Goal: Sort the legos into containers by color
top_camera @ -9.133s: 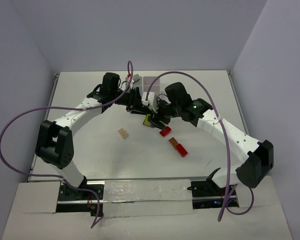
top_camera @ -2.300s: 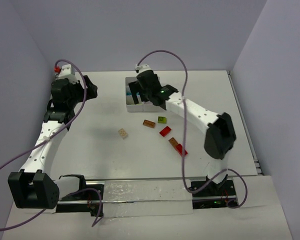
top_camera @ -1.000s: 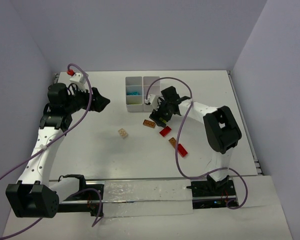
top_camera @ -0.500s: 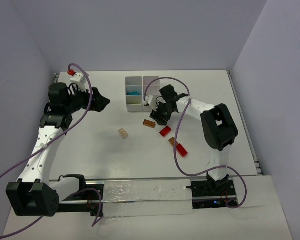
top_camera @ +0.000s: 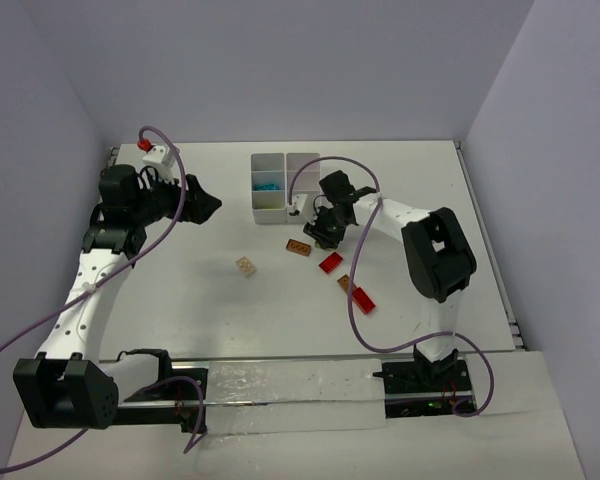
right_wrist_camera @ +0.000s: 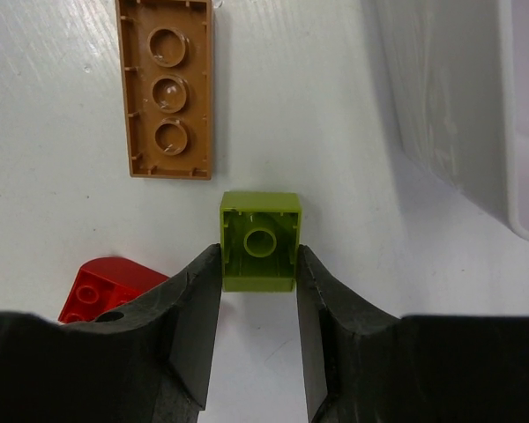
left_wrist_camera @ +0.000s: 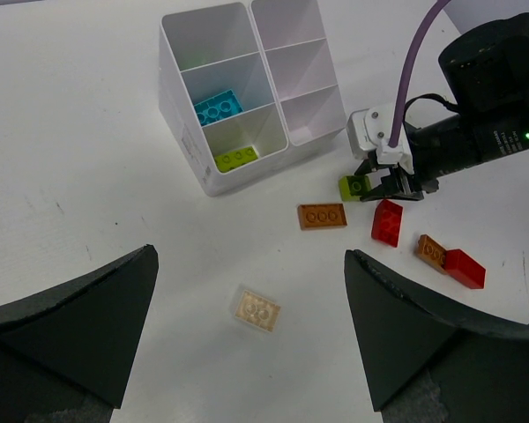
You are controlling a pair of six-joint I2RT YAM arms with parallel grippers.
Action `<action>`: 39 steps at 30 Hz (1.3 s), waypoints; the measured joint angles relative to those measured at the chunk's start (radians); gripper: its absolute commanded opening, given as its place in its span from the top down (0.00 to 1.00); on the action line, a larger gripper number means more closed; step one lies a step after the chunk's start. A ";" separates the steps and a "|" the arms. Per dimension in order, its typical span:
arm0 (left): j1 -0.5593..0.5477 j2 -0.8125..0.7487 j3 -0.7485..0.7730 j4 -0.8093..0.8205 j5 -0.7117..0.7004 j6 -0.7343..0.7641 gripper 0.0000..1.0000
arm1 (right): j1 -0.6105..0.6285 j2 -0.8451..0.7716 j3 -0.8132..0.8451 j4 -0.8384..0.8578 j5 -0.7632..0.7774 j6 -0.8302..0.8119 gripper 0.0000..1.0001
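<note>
Right gripper (right_wrist_camera: pixel 258 264) pinches lime brick (right_wrist_camera: pixel 260 240), upside down, beside white tray (right_wrist_camera: pixel 458 106). Left gripper (left_wrist_camera: pixel 247 264) hangs above table (left_wrist_camera: pixel 88 176), jaws spread wide.

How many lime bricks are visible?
2. One lime brick lies in the tray's near-left compartment; the other sits on the table, clamped by the right gripper. Tray walls may hide more.

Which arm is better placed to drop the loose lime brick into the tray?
Right. The right gripper is shut on the lime brick, beside the tray; the left gripper hangs open, well off to the left.
</note>
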 measured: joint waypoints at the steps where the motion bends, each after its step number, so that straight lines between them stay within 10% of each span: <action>1: 0.000 0.000 0.000 0.000 0.000 0.000 0.03 | 0.001 -0.003 0.000 -0.008 -0.001 0.000 0.72; 14: 0.001 0.001 0.000 -0.001 0.002 -0.003 0.03 | 0.109 -0.201 0.176 -0.061 -0.071 0.100 0.73; 39: 0.010 0.030 0.000 0.003 0.000 -0.028 0.03 | 0.168 0.140 0.438 0.056 0.083 0.168 0.71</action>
